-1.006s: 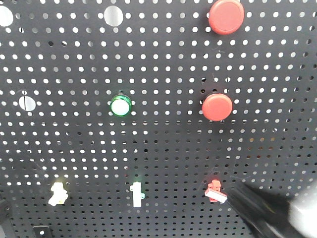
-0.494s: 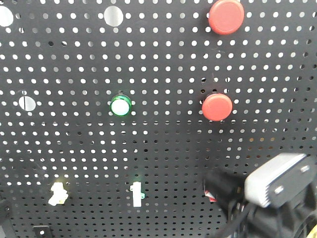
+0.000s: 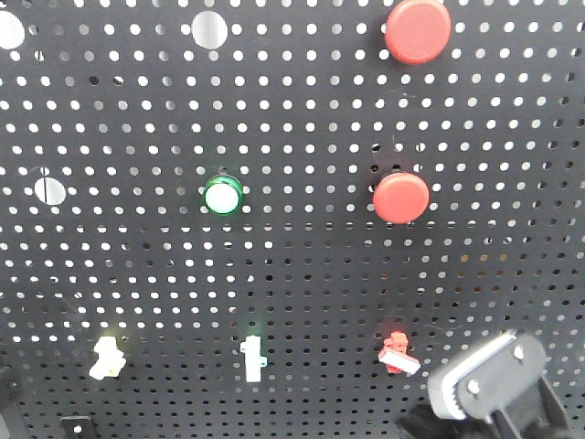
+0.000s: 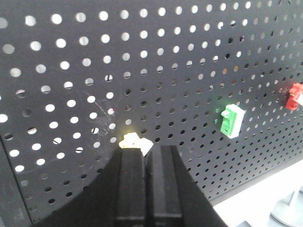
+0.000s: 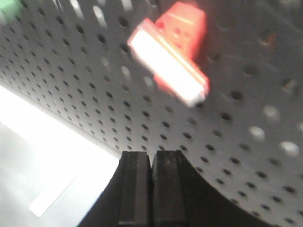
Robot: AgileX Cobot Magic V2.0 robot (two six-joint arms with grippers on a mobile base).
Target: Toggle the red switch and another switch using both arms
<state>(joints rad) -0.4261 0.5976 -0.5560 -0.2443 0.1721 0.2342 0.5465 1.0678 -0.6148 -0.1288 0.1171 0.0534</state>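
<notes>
The red switch (image 3: 397, 353) sits low on the black pegboard (image 3: 302, 274), its white lever tip pointing down and to the right. In the right wrist view it (image 5: 173, 54) is blurred, above and apart from my shut right gripper (image 5: 151, 155). The right arm's grey finger plate (image 3: 489, 375) shows at the bottom right of the front view. The other switch, pale yellow-white (image 3: 107, 357), is at the lower left. My left gripper (image 4: 147, 150) is shut with its tips right under this switch (image 4: 136, 142), hiding its lower part.
A slim green-white toggle (image 3: 252, 358) sits between the two switches, also in the left wrist view (image 4: 232, 120). Two round red push buttons (image 3: 400, 197) (image 3: 418, 30) and a green-ringed lamp (image 3: 222, 196) are higher up. A white surface (image 4: 265, 198) lies below the board.
Half a second ago the right arm covered the red switch. It has since dropped down and to the right, and the switch shows again. The pale switch looks unchanged.
</notes>
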